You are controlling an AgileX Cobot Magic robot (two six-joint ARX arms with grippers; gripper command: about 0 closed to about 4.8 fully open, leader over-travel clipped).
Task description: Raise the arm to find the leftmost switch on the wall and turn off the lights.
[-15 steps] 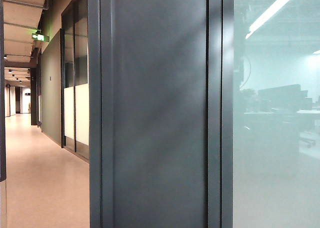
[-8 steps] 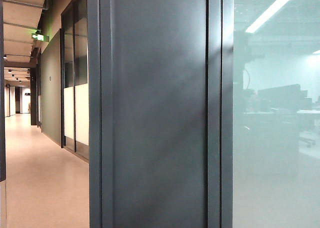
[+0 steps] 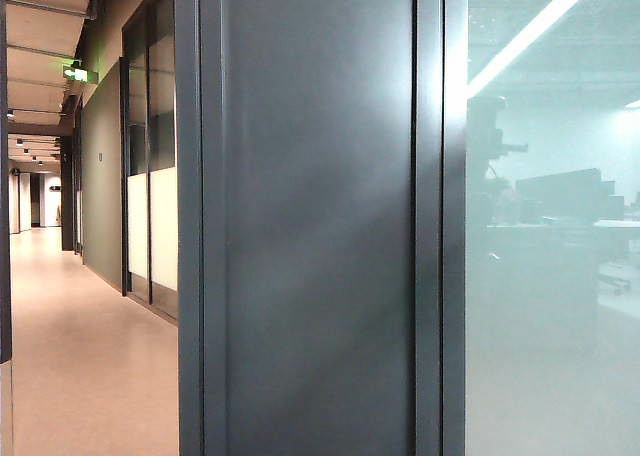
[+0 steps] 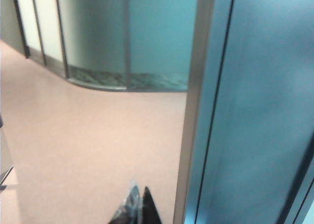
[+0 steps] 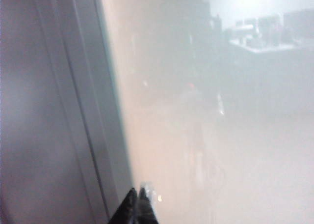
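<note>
No switch shows in any view. The arm (image 3: 488, 136) appears only as a dark jointed silhouette reflected in the frosted glass (image 3: 560, 306) on the right of the exterior view. A long ceiling light (image 3: 530, 34) glows in that reflection. My left gripper (image 4: 139, 198) is shut with nothing in it, its tips together over pink floor (image 4: 88, 150) beside a grey-blue wall panel (image 4: 255, 116). My right gripper (image 5: 138, 194) is shut and empty too, close to where a grey frame (image 5: 93, 126) meets frosted glass (image 5: 221, 135).
A broad dark grey wall panel (image 3: 315, 226) fills the middle of the exterior view. A corridor with beige floor (image 3: 80, 356) runs away on the left, past glass doors (image 3: 152, 216) and a green exit sign (image 3: 78, 73). A curved glass partition (image 4: 122, 37) stands across the floor.
The dark silhouette reflected in the glass has shifted and changed shape, now with a segment jutting right. The wall panel and corridor look the same.
</note>
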